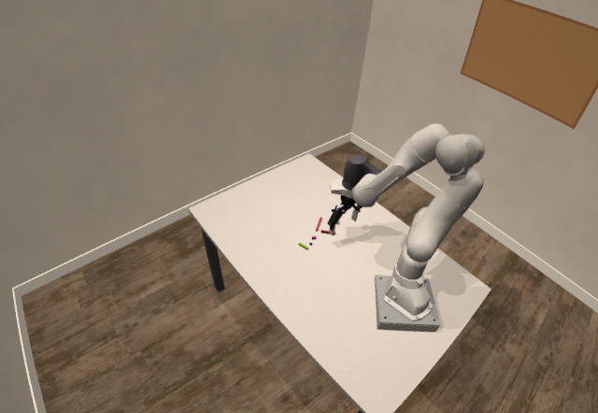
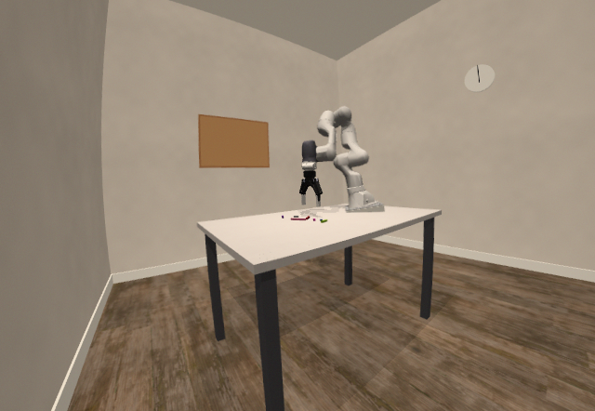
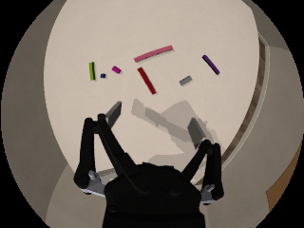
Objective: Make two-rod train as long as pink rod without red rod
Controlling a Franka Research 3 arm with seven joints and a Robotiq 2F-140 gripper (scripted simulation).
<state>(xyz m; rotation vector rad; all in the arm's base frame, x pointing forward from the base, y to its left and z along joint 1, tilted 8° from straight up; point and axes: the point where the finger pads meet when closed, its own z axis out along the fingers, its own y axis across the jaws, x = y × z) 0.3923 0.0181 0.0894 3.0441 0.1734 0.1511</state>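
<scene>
Seven rods lie on the white table. In the wrist view, left to right, they are a lime rod, a tiny blue rod, a magenta rod, a pink rod, a red rod, a grey rod and a purple rod. All lie apart from one another. My gripper is open and empty. It hangs above the table near the red and grey rods. In the top view the arm hides the grey and purple rods.
The robot base is bolted to the table's near right part in the top view. The table's edge runs close beyond the purple rod in the wrist view. A cork board hangs on the wall.
</scene>
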